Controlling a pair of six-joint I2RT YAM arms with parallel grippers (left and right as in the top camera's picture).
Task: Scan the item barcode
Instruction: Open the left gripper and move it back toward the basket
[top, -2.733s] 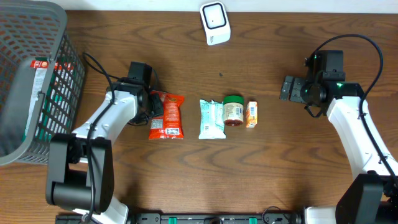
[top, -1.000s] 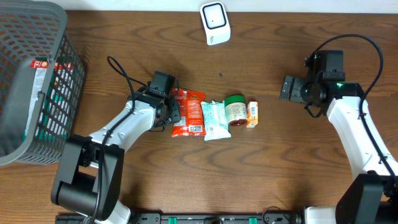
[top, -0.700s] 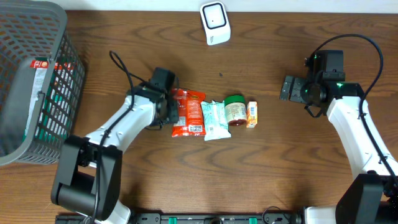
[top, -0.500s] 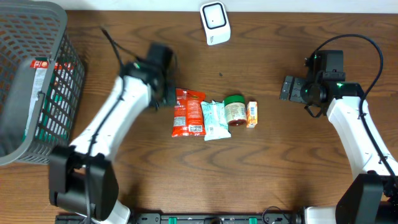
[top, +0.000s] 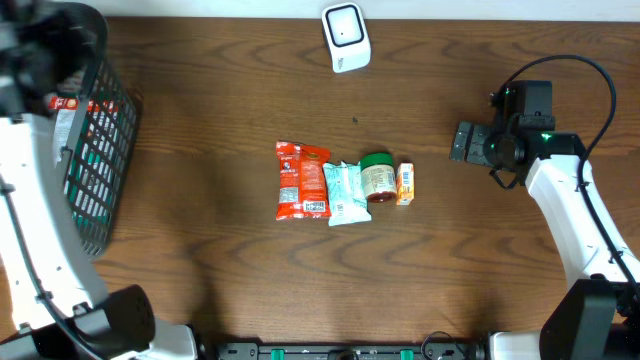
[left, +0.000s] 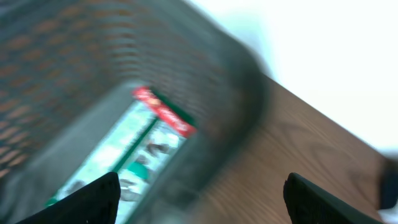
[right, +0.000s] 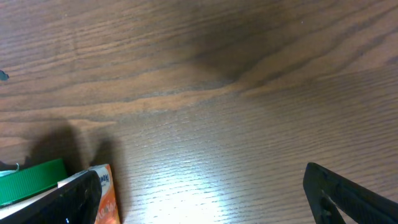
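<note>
Four items lie in a row mid-table: a red snack bag (top: 302, 181), a white and teal packet (top: 342, 192), a green-lidded jar (top: 376, 177) and a small orange box (top: 405, 184). The white scanner (top: 346, 38) sits at the far edge. My left gripper (left: 202, 202) is open and holds nothing. It hangs over the grey basket (left: 205, 74), motion-blurred in both views. My right gripper (right: 205, 199) is open over bare wood just right of the orange box (right: 102, 193) and the jar's lid (right: 31, 180). In the overhead view the right gripper (top: 465, 141) is well right of the row.
The mesh basket (top: 95, 150) fills the far left corner with a red, white and green packet (left: 134, 155) inside it. The left arm's white link (top: 40, 250) runs along the left table edge.
My left gripper let go of the red snack bag, opened, and swung up and left to the basket. The bag stays against the white packet. The right arm has not moved.
</note>
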